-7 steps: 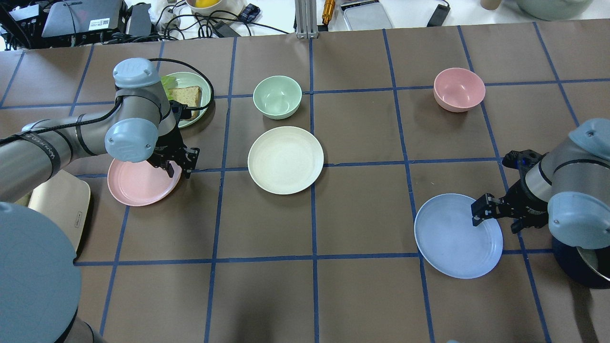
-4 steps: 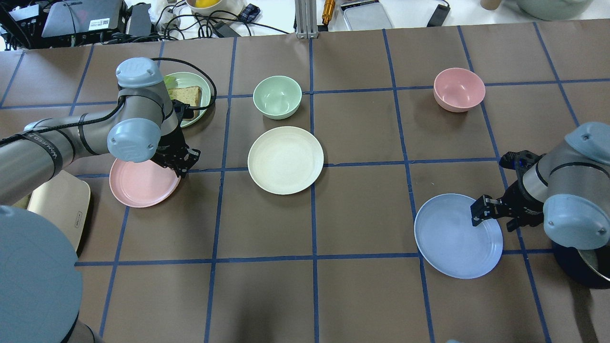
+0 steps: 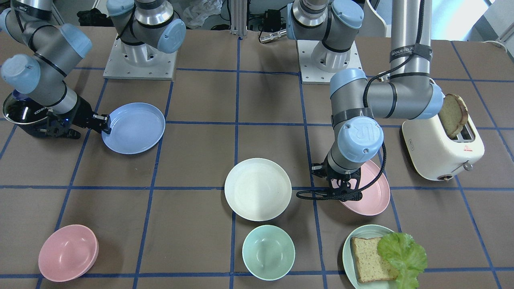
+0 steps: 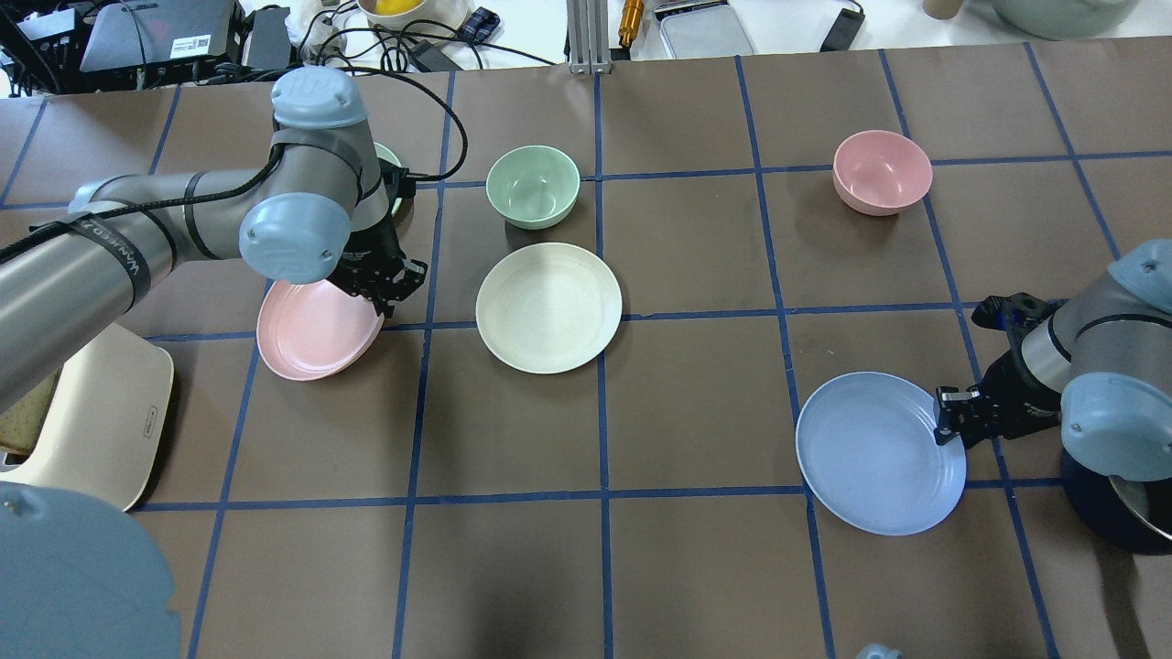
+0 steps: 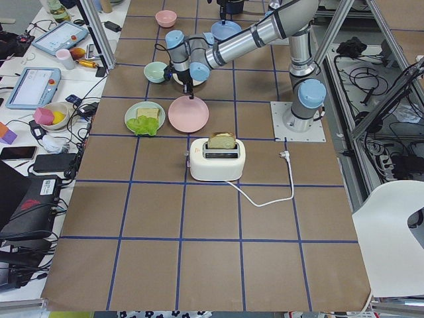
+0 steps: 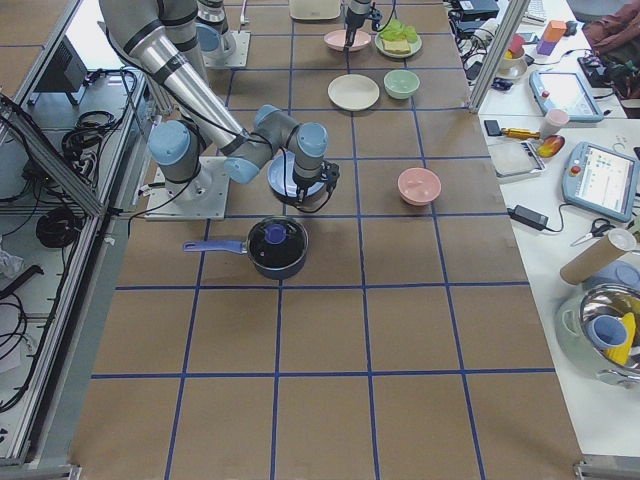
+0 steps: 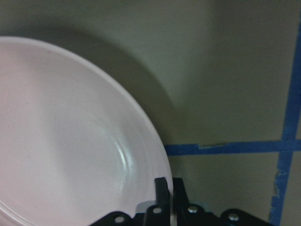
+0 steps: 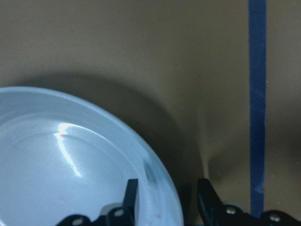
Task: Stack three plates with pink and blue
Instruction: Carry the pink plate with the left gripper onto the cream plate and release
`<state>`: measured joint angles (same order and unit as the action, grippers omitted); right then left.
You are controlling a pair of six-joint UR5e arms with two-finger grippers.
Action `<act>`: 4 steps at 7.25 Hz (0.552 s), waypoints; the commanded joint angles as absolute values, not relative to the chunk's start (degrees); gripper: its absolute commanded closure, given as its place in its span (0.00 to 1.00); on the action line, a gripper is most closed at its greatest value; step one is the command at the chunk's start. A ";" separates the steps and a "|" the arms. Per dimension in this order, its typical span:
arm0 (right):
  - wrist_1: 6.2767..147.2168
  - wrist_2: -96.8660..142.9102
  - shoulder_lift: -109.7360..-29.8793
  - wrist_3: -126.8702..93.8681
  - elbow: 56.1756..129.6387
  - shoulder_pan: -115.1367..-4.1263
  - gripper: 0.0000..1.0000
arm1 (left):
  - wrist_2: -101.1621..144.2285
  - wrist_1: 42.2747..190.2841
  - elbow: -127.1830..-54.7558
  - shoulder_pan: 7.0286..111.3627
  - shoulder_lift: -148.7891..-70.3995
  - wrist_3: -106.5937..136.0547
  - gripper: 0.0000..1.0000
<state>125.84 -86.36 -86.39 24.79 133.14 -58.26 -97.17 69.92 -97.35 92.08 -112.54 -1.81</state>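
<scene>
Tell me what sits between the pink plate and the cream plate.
Nothing visible. Only bare table lies between the pink plate, held at its rim by the left end effector, and the cream plate. The mint bowl sits off that path.

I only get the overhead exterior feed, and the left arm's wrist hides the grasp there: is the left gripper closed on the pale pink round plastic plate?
Observer: Yes. The left wrist camera shows the left gripper shut on the rim of the pale pink round plastic plate.
Operator: And the right side?
Observer: The right wrist camera shows the right gripper open, with one finger inside the rim of the light blue round plastic plate and one outside.
</scene>
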 commanded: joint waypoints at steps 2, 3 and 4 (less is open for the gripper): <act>125.68 -85.52 -86.48 26.10 133.16 -57.92 1.00 | -96.16 75.85 -85.89 103.59 -115.13 12.35 1.00; 124.99 -85.52 -87.18 26.28 132.81 -57.92 1.00 | -95.37 74.98 -83.96 107.02 -116.70 13.18 1.00; 124.98 -85.43 -88.06 26.19 132.80 -57.92 1.00 | -95.27 74.19 -82.11 110.53 -118.55 13.97 1.00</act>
